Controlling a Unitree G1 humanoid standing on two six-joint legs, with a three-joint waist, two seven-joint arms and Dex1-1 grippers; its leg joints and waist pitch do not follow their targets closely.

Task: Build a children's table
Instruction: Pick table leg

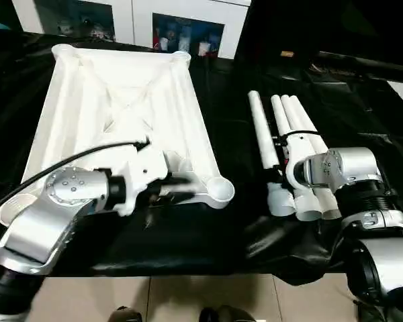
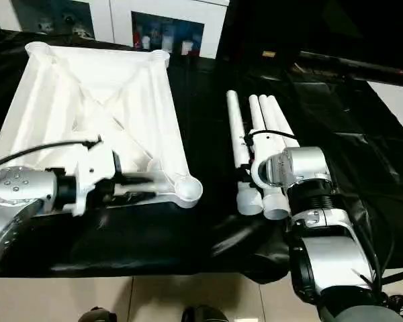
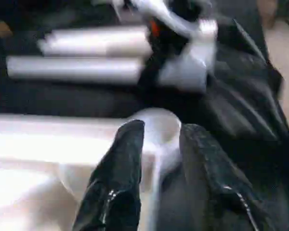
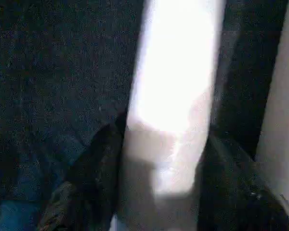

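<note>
The white ribbed top [image 1: 121, 114] is seen upside down; its corner socket [image 3: 156, 127] sits beyond the left tool's [image 3: 159, 159] parted fingers. A leg [image 4: 176, 96] is straddled by the right tool [image 4: 159, 183], grip unclear.

Tabletop [image 1: 121, 107]: white, upside down, ribbed underside up, round corner sockets | legs [image 1: 289, 144]: white tubes, lying side by side, right of top
</note>
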